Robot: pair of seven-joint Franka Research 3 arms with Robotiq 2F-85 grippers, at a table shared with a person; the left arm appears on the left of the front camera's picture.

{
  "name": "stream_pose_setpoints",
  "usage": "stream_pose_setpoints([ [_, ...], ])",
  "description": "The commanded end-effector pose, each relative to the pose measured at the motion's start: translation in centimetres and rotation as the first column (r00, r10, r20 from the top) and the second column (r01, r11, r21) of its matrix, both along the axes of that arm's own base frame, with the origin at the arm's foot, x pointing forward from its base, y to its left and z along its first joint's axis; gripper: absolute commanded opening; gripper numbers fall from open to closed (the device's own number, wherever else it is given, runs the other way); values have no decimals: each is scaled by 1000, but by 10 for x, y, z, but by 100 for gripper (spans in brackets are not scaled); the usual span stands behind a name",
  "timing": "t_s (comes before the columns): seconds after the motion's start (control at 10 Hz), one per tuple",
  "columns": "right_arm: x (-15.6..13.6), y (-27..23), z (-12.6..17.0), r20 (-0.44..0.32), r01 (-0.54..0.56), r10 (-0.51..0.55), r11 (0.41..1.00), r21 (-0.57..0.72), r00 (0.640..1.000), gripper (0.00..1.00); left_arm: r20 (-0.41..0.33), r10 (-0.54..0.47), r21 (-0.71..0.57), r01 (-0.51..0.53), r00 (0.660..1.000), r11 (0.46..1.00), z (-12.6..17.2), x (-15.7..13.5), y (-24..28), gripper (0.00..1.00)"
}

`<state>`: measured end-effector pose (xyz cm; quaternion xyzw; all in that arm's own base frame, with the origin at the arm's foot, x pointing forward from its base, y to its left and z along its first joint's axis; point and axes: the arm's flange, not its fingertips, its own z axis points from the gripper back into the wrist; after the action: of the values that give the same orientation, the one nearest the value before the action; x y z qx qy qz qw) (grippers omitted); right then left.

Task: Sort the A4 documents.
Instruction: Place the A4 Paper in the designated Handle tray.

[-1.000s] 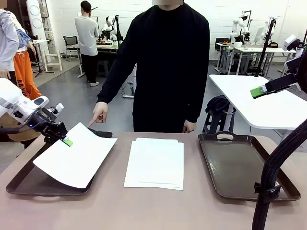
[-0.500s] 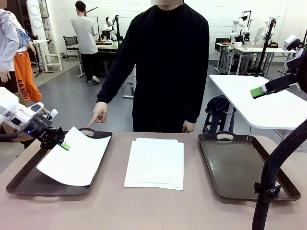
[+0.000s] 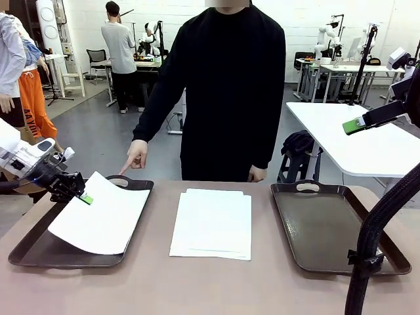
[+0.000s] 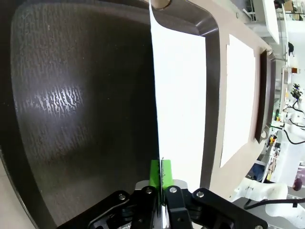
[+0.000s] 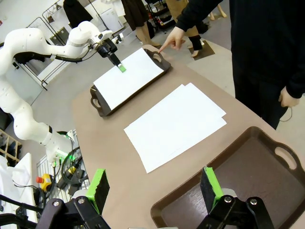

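Note:
My left gripper [image 3: 84, 197] is shut on the near-left edge of one white A4 document [image 3: 98, 220]. The sheet slants down into the dark brown left tray [image 3: 65, 260]. In the left wrist view, the pinched sheet [image 4: 181, 95] runs away from my left gripper [image 4: 161, 171] over the tray floor [image 4: 71, 95]. A stack of A4 documents [image 3: 211, 223] lies flat at the table's middle. My right gripper [image 5: 155, 186] hangs open and empty high above the right tray [image 5: 248, 200]. The front view shows my right gripper [image 3: 354, 125] at the upper right.
A person in black stands at the far side, one hand [image 3: 136, 157] pointing down at the left tray's far handle. The right tray [image 3: 328, 226] holds nothing. A white table [image 3: 367, 144] stands behind it. A black cable sleeve [image 3: 371, 243] crosses the front right.
My left gripper has drawn back to the left and a little lower with the sheet. The sheet has slid further over the left tray and lies flatter. The right arm is still.

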<state>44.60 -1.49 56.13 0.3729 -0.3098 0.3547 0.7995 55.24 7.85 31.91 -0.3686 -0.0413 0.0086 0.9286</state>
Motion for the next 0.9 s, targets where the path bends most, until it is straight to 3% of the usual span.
stream_pose_setpoints([
  [0.0, 0, 0, 0, 0, -3, 3, 1000, 6, 1000, 100, -2, 2, 36, -2, 1000, 999, 5, 0, -3, 21],
  [0.1, 0, 0, 0, 0, -3, 3, 1000, 6, 1000, 100, -4, -12, 51, 12, 1000, 999, 8, 2, -4, 40],
  [0.2, 0, 0, 0, 0, -3, 3, 1000, 6, 1000, 100, -12, -12, 74, 13, 1000, 997, 9, 3, -1, 24],
  [0.3, 0, 0, 0, 0, -3, 3, 1000, 6, 1000, 100, -29, 1, 106, 2, 1000, 994, 10, 5, 1, 60],
  [0.4, 0, 0, 0, 0, -3, 3, 1000, 6, 1000, 100, -47, 13, 141, -6, 999, 990, 10, 5, 1, 43],
  [0.5, 0, 0, 0, 0, -3, 3, 1000, 6, 1000, 100, -57, 15, 172, -5, 998, 985, 11, 6, 1, 80],
  [0.6, 0, 0, 0, 0, -3, 3, 1000, 6, 1000, 100, -67, 27, 205, -13, 997, 979, 12, 7, 2, 63],
  [0.7, 0, 0, 0, 0, -3, 3, 1000, 6, 1000, 100, -64, 31, 215, -16, 997, 976, 14, 8, 4, 100],
  [0.8, 0, 0, 0, 0, -3, 3, 1000, 6, 1000, 100, -62, 30, 223, -15, 998, 975, 16, 7, 5, 83],
])
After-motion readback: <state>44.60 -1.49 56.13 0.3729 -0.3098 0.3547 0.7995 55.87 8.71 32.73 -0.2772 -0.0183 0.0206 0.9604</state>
